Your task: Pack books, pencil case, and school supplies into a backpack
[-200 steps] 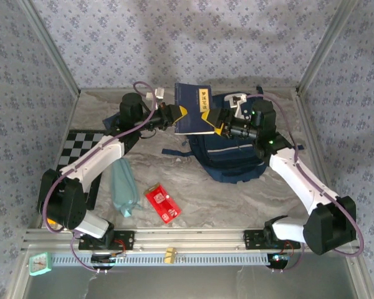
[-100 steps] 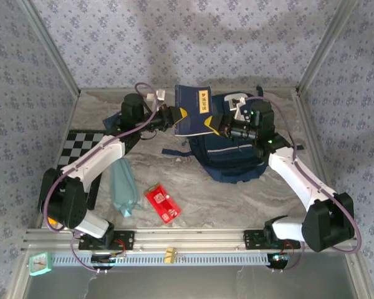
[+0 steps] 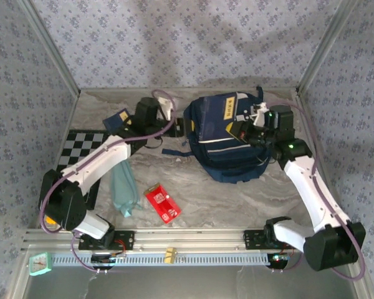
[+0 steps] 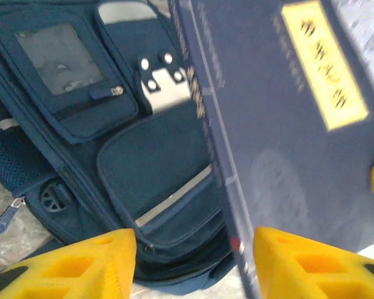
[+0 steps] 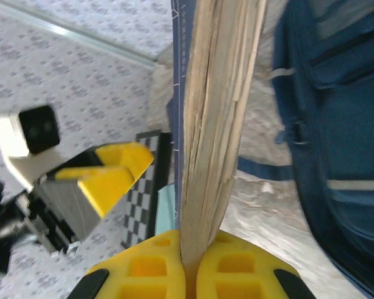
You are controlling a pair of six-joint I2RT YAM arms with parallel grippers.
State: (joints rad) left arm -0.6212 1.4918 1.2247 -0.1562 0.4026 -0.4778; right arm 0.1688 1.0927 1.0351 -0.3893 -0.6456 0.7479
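Right wrist shows right pincer (image 5: 186,265) clamping the books (image 5: 209,124), left pincer (image 4: 193,252) spread just beside.

In your left wrist view, the navy book (image 4: 280,156) is blurred, runs off the top and right edges, and hides the part of the backpack (image 4: 156,168) behind it. Its label characters are unreadable.

Ahead of the left tool (image 4: 193,246), the backpack (image 4: 143,168) blocks passage; a navy book (image 4: 280,137) crowds one finger; between its fingers lies room.
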